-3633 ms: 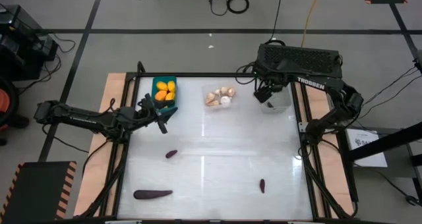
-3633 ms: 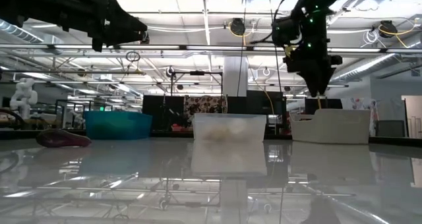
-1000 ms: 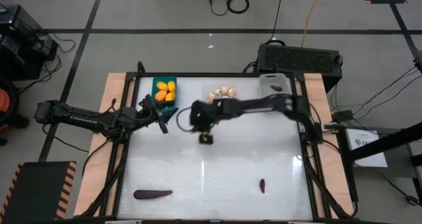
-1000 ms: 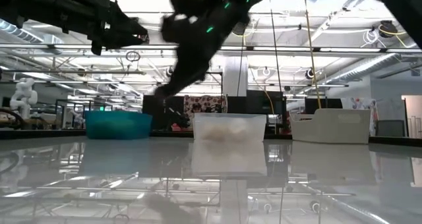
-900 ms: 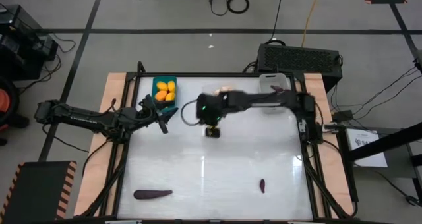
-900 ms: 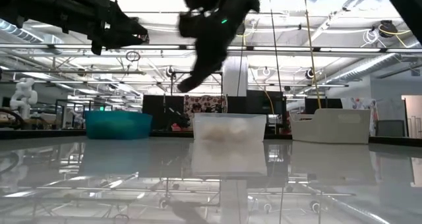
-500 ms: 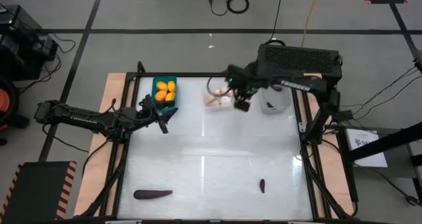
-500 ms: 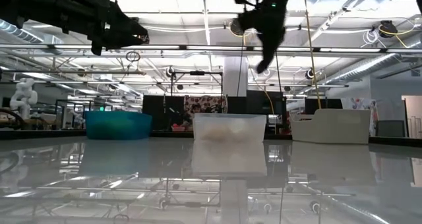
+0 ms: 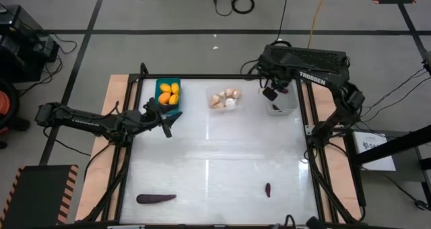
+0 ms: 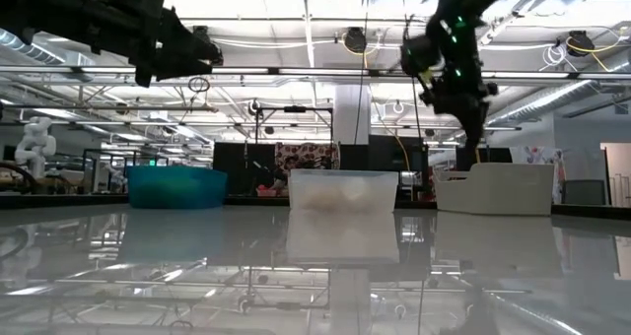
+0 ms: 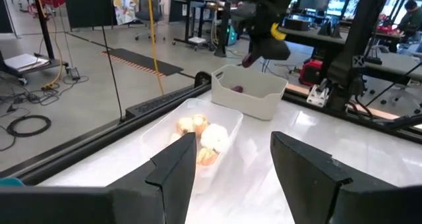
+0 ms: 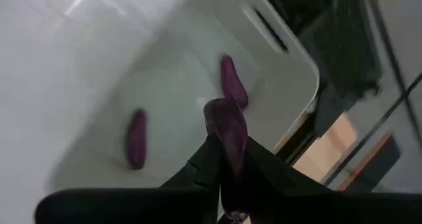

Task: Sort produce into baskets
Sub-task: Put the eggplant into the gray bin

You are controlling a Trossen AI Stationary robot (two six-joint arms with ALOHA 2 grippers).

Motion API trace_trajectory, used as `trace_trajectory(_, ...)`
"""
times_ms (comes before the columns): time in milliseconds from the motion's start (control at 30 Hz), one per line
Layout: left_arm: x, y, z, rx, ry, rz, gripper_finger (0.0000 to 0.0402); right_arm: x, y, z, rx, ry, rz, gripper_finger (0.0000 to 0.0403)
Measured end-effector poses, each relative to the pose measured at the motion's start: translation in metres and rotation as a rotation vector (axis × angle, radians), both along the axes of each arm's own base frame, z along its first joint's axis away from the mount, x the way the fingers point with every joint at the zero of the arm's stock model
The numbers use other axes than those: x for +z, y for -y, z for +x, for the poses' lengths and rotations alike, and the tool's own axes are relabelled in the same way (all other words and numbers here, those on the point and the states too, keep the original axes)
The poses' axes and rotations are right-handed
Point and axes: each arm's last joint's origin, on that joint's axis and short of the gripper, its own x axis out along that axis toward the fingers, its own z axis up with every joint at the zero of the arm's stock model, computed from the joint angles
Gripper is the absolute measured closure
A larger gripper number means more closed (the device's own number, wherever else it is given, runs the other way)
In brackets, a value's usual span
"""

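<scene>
Right gripper (image 12: 227,148) clamps one purple eggplant piece (image 12: 226,122) above the white bin (image 12: 290,59) holding two more; left gripper (image 11: 227,161) gapes empty.

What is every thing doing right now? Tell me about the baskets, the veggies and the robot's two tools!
Right tool: shut on a purple eggplant piece, above the white basket.
Left tool: open, empty, beside the teal basket.
White basket: holds two purple pieces.
Teal basket: holds yellow-orange ovals.
Clear basket: holds cream garlic bulbs.
Long eggplant: lying loose on the table.
Small eggplant: lying loose on the table.
</scene>
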Motion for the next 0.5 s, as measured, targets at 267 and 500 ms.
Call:
trace_trajectory(267,0.0,0.0,0.0,0.0,-0.001,-0.001,0.0198,-0.032,0.009,-0.024,-0.102,-0.023,0.04,0.031)
trace_trajectory(500,0.0,0.0,0.0,0.001,0.0,-0.001,0.0198,-0.021,0.004,-0.024,-0.098,-0.003,0.152,0.0247)
